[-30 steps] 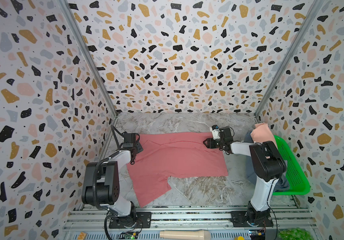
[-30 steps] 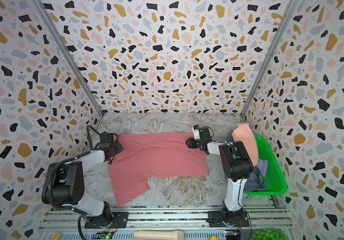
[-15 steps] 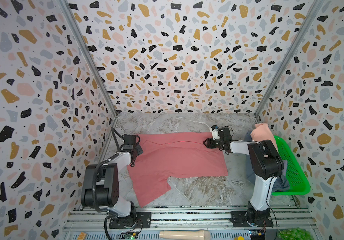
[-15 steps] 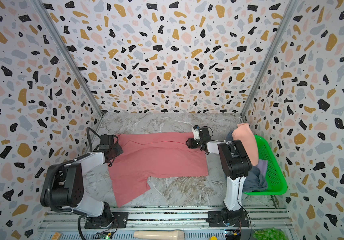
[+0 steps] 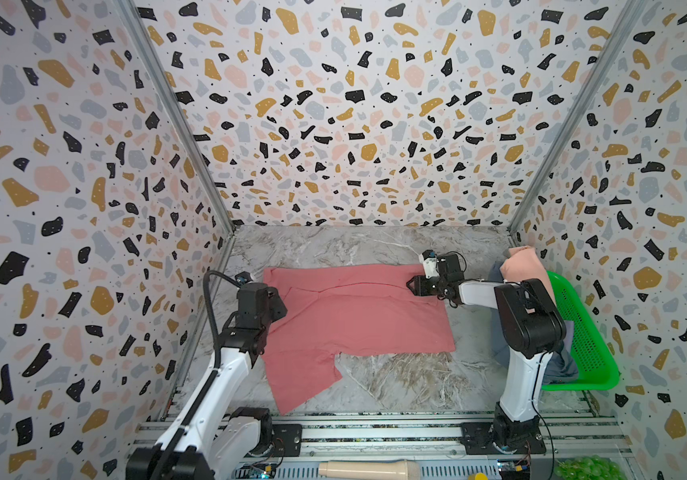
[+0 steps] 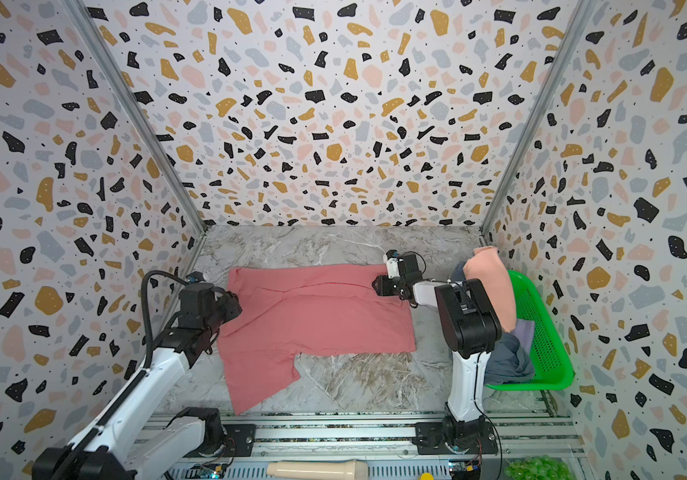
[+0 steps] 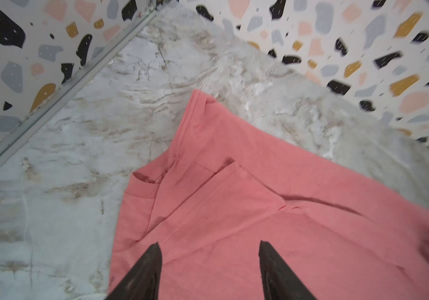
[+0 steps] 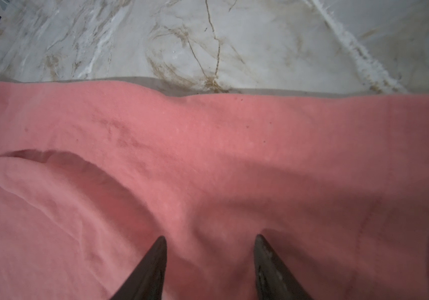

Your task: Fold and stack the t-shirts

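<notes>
Marbled bench (image 5: 375, 245) carries red shirt (image 5: 358, 316), spread flat, long axis side to side. Over collar end, left end effector (image 7: 209, 249); over opposite far corner, right end effector (image 8: 210, 241). Both released, gripping nothing. One sleeve (image 5: 300, 382) lies unfolded frontward.

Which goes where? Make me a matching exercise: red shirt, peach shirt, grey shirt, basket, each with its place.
Things
1. red shirt
2. peach shirt
3. grey shirt
4. basket

Places
a. at the right edge of the table
b. spread out mid-table
c. heaped at the basket's far end
d. spilling over the basket's near side

Pairs: 1-b, 2-c, 3-d, 4-a
</notes>
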